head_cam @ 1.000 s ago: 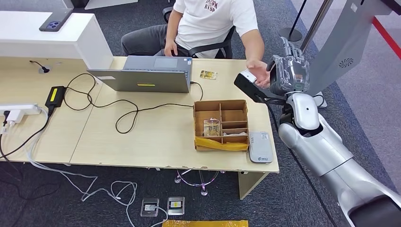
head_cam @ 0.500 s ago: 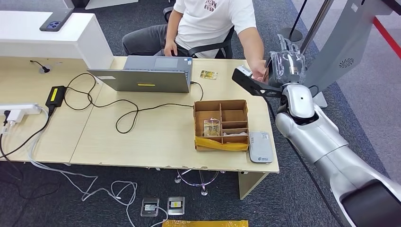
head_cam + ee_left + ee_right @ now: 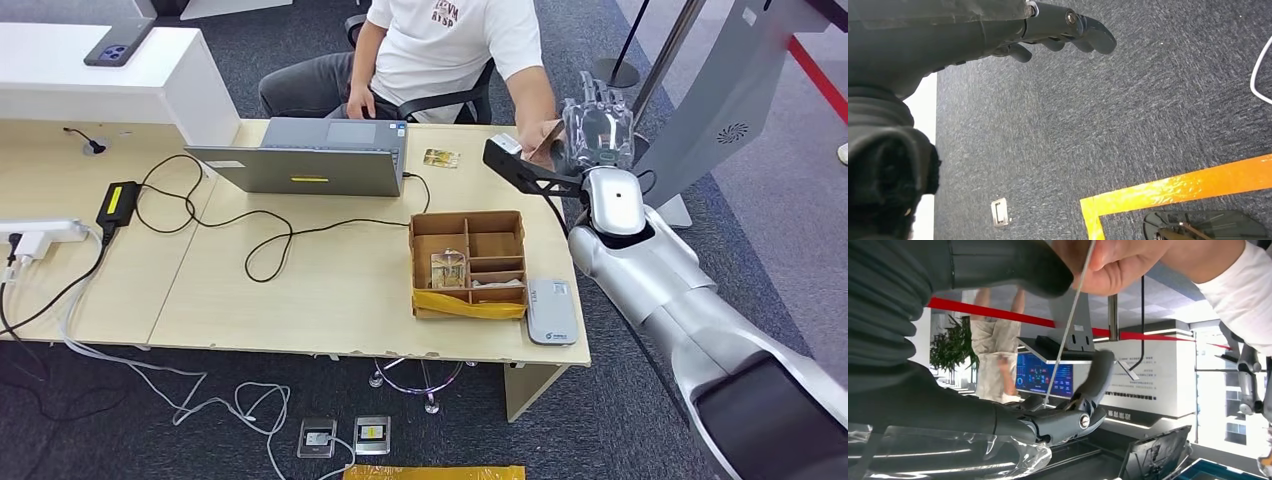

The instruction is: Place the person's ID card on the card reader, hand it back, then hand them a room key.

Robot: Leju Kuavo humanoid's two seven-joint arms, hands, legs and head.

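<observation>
Handover is under way at the far right end of the desk (image 3: 300, 300); over the last second the right hand (image 3: 596, 128) has moved slightly inward beside the desk edge to meet the person's hand (image 3: 545, 135), which has come forward to it; the wrist view shows the ID card (image 3: 1068, 325) edge-on, pinched at one end by the person's fingers (image 3: 1108, 270) and running down between the robot's thumb and its dark fingers (image 3: 1083, 410), which stand apart around it without clearly pressing, so whether the robot grips it yet cannot be told; the judgement is that the card is being received, the first step of the task; the card reader (image 3: 551, 311) waits at the near right corner, just beside the cardboard box (image 3: 467, 262), so the next move calls for a firm pinch before the carry down; the left hand (image 3: 1058, 30) hangs over the carpet, fingers loosely spread, holding nothing.
</observation>
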